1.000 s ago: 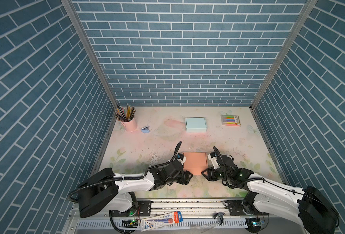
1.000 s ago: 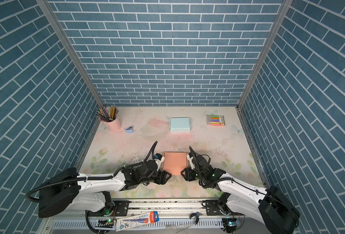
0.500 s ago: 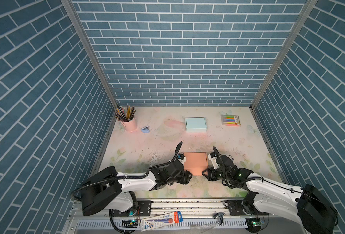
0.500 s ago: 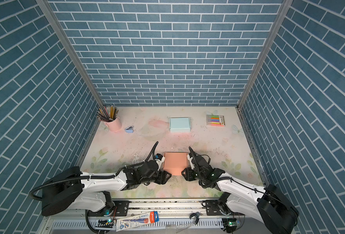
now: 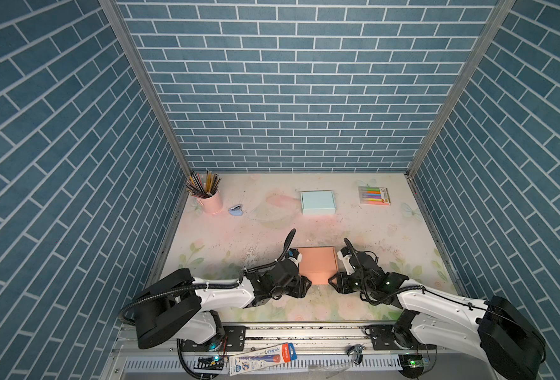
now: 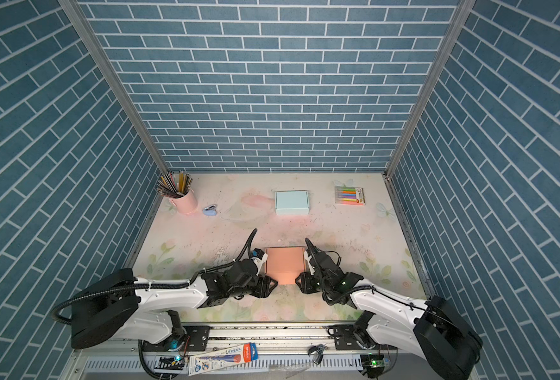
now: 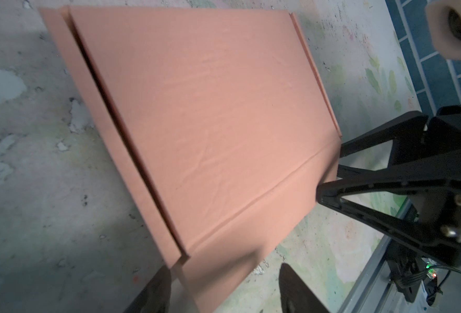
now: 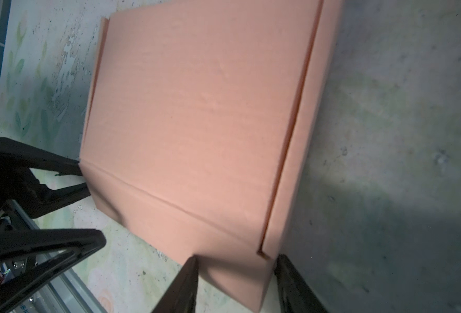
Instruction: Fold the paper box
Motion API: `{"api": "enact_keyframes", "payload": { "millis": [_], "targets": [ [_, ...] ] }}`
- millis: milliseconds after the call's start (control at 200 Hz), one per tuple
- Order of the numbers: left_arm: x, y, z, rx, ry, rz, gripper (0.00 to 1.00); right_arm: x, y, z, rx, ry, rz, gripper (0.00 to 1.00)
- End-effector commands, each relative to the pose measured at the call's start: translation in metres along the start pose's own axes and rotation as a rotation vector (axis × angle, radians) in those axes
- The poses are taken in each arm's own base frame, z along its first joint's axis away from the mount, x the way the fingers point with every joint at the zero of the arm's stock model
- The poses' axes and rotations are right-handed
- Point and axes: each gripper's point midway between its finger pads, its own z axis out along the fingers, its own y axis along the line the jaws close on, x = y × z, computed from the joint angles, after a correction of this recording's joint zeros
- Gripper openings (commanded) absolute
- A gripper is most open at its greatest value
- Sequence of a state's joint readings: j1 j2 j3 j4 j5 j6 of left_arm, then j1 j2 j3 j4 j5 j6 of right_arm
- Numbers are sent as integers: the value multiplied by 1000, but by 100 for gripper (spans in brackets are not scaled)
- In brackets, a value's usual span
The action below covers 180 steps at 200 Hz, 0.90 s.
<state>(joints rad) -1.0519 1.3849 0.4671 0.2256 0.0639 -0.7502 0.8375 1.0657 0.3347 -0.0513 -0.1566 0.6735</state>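
At the table's (image 5: 239, 237) near edge, both claws are on the box's front flap (image 7: 264, 222).
- The left gripper (image 7: 225, 271) has its jaws part-way apart, around one corner of the flap. One finger is by the end of the crease (image 7: 251, 207). The other is clear of the flap's free edge, with table showing in the gap.
- The right gripper (image 8: 237, 258) has its jaws part-way apart, bracketing the opposite flap corner. Both fingers (image 8: 180, 287) look to be in contact, but I can't tell if it's clamped or just resting there.
- The flap sticks out toward the robot from the lid (image 7: 210, 108) of the salmon paper box (image 5: 316, 263). The box lies centre-front with the lid down and a dark slit (image 7: 133, 151) along each side wall.

My read is that the step is the front flap tuck:
- Keep it symmetric. Both claws take the flap ends at equal depth and rotate about the crease together.
- Don't pull toward the base, or the whole box likely slides.
- Squeeze lightly. It looks like thin card and should kink easily.
- Seat the lid first. Those slits suggest it's riding high.

Can't see:
- The front wall or slot the flap goes into, or anything inside, is hidden.
- Each claw's own fingers are cut by the frame edge in its wrist view, and the flap's near edge is blurred.
- In both top views the wrists cover the fingertips.

The pale blue box (image 5: 318, 202) sits well apart at the back and doesn't look to be in play.
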Motion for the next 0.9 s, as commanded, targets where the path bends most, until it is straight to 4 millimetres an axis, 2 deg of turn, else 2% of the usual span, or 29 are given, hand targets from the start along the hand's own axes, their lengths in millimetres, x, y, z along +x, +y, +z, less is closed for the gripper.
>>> {"api": "enact_keyframes", "payload": {
  "millis": [0, 210, 395, 620, 895],
  "targets": [
    [-9, 2, 2, -8, -33, -2, 64, -9, 3, -1, 17, -19, -22, 48],
    [-10, 1, -2, 4, -32, 1, 64, -12, 2, -1, 28, -21, -27, 48],
    [-20, 5, -17, 15, -51, 17, 73, -14, 3, -1, 27, -26, -27, 48],
    [-49, 13, -34, 11, -94, 44, 76, -18, 4, -2, 32, -38, -35, 48],
    [-97, 24, -34, 15, -131, 83, 79, -21, 3, 0, 47, -36, -43, 48]
  ]
}}
